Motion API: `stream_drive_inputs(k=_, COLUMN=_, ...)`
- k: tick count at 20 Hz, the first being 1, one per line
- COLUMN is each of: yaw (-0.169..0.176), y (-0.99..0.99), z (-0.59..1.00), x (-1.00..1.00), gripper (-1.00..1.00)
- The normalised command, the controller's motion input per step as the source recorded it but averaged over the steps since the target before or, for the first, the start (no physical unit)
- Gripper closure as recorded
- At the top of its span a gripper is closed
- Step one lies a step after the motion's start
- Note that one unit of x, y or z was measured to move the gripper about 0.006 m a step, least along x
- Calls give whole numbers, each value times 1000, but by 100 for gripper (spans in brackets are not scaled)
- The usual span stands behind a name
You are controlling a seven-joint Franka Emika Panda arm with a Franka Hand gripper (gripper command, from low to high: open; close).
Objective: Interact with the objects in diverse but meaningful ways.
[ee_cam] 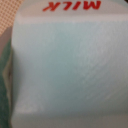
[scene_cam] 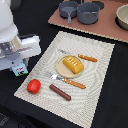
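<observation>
My gripper (scene_cam: pixel 19 64) holds the white-and-teal milk carton (scene_cam: pixel 20 70) at the left edge of the mat, and the arm's white body hides the fingers. The carton (ee_cam: pixel 70 70) fills the wrist view very close up, with red "MILK" lettering on it. No finger shows clearly there, but the carton is held. The red tomato (scene_cam: pixel 33 86) lies on the mat's near left corner, with the brown sausage (scene_cam: pixel 60 92) beside it. A yellow ridged bread piece (scene_cam: pixel 73 64) rests on the tan plate (scene_cam: pixel 62 68). Two grey pots (scene_cam: pixel 68 9) (scene_cam: pixel 88 12) stand at the back.
An orange-handled fork (scene_cam: pixel 69 80) lies in front of the plate and a matching knife (scene_cam: pixel 84 57) behind it, all on a woven placemat (scene_cam: pixel 95 100). The pots sit on a brown board (scene_cam: pixel 107 30), with a pale bowl (scene_cam: pixel 123 17) at the exterior view's right.
</observation>
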Motion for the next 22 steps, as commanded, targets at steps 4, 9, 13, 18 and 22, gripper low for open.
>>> stream_drive_inputs(k=4, yaw=0, y=596, z=1000, x=951, gripper=100)
stream_drive_inputs(k=9, yaw=0, y=606, z=1000, x=921, gripper=100)
stream_drive_inputs(k=13, yaw=0, y=628, z=941, x=838, gripper=100)
stream_drive_inputs(k=18, yaw=0, y=688, z=571, x=799, gripper=100)
stream_drive_inputs(k=22, yaw=0, y=724, z=234, x=816, gripper=100)
